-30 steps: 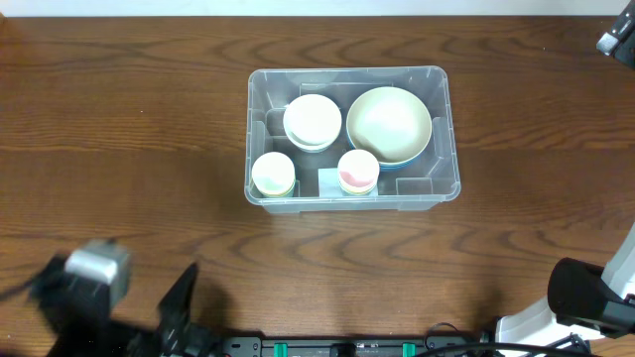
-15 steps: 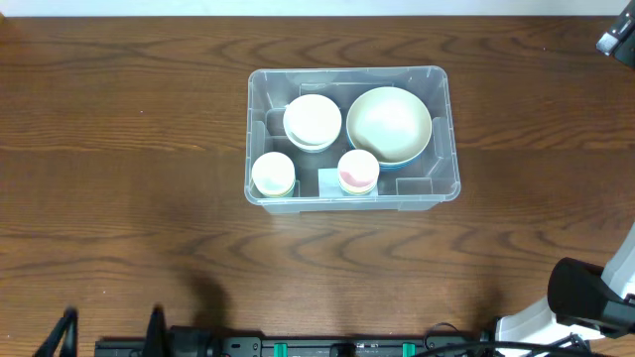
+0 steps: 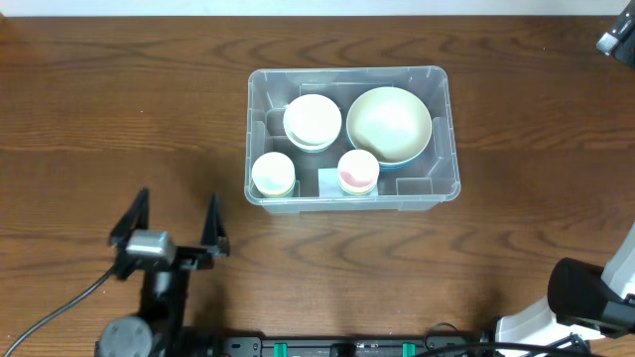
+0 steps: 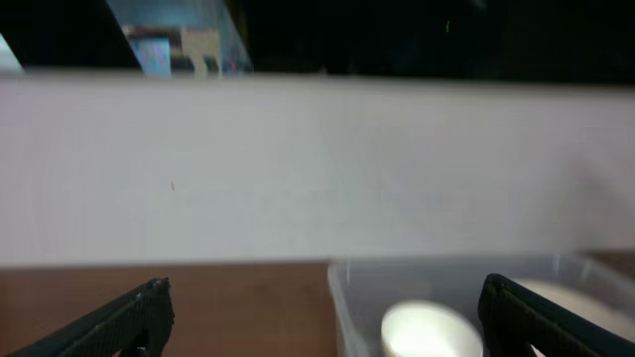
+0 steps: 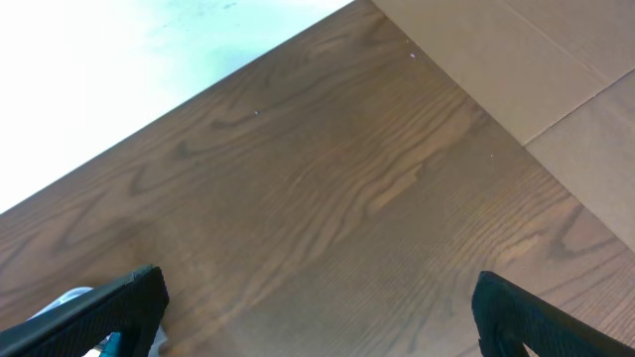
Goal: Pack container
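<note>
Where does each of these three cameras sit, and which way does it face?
Overhead: fixed above, looking straight down on the table, the container and the left tool, open.
Left wrist: on the left arm, looking level across the table at the container; its fingers fill the bottom corners.
Right wrist: on the right arm, looking down at bare table; the right tool, open, at the bottom corners.
Shared: overhead and left wrist both show the container.

one container, one large bowl, one medium bowl — two small bowls
</note>
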Robot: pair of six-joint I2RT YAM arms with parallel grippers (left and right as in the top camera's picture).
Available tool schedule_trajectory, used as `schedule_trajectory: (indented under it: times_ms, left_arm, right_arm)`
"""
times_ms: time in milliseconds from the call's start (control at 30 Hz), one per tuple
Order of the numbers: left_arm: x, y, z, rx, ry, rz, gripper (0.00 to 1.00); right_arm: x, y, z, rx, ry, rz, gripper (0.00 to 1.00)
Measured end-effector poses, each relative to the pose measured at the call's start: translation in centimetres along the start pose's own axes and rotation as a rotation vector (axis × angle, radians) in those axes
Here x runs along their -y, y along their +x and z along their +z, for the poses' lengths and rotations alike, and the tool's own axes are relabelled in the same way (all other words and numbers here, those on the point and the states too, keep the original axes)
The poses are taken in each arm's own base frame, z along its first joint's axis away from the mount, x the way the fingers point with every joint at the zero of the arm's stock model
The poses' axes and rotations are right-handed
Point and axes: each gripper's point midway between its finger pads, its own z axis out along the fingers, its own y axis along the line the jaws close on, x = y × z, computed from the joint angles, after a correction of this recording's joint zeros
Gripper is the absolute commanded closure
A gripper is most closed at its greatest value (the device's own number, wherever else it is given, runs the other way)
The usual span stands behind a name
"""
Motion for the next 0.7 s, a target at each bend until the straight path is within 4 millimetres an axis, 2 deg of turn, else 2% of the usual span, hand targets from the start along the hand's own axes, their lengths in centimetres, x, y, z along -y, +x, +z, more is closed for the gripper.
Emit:
schedule_trajectory:
  times_ms: [133, 567, 700]
  left_arm:
    - [-0.3, 3.8, 0.5, -0.071, -0.004, -0.004, 0.02]
    - [-0.9, 13.1, 0.6, -0.255, -0.017, -0.036, 0.02]
    - [-1.0, 13.1, 0.6, -0.259, -0.022, -0.036, 0.02]
  right_arm:
    - [0.0, 0.0, 0.0, 0.000, 0.000, 0.000, 0.01]
    - [0.0, 0.0, 0.0, 0.000, 0.000, 0.000, 0.01]
    - [0.0, 0.0, 0.0, -0.001, 0.000, 0.000, 0.01]
